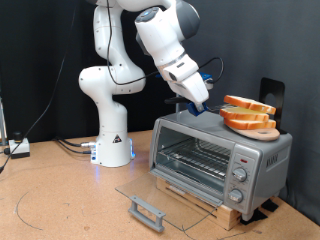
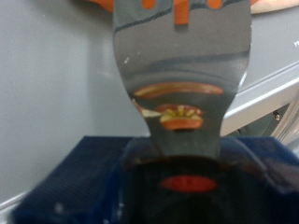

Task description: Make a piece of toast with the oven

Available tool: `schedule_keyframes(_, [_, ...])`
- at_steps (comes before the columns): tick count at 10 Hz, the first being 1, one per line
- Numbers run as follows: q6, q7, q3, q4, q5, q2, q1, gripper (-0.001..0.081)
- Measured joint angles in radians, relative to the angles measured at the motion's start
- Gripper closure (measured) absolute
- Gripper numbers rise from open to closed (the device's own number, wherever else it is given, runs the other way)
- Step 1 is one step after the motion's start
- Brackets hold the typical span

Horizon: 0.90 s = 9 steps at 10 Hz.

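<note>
The white robot arm [image 1: 140,50] is reaching down from the exterior view's top toward the top of the oven [image 1: 215,155], and its gripper [image 1: 200,106] is hovering just above the oven's roof, at the left end of a stack of bread. The gripper is holding a flat metal spatula [image 2: 180,79]; in the wrist view its shiny blade is filling the middle of the picture and mirroring blurred orange-brown shapes. The fingers themselves are too blurred to make out.

The piece of toast [image 1: 248,104] is lying on top of the stack, which is sitting on a round wooden board [image 1: 262,131] on the oven's roof, toward the exterior view's right. The oven's glass door [image 1: 160,198] is hanging open and lying flat in front, and the wire rack [image 1: 195,155] inside is showing.

The oven is standing on a wooden base [image 1: 205,200] on a brown tabletop [image 1: 60,195]. A dark curtain is hanging behind, and cables [image 1: 70,146] are trailing by the arm's base.
</note>
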Motion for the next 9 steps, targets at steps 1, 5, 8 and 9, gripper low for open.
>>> schedule_keyframes(1, [0.014,0.021,0.015,0.0,0.0,0.0,0.0,0.0408])
schedule_keyframes(5, [0.077,0.087,0.085,0.009,-0.001,0.007,0.001,0.0408])
schedule_keyframes(8, [0.085,0.127,0.132,0.016,-0.001,0.01,0.003,0.0408])
schedule_keyframes(9, [0.087,0.14,0.149,0.016,-0.001,0.011,0.003,0.0408])
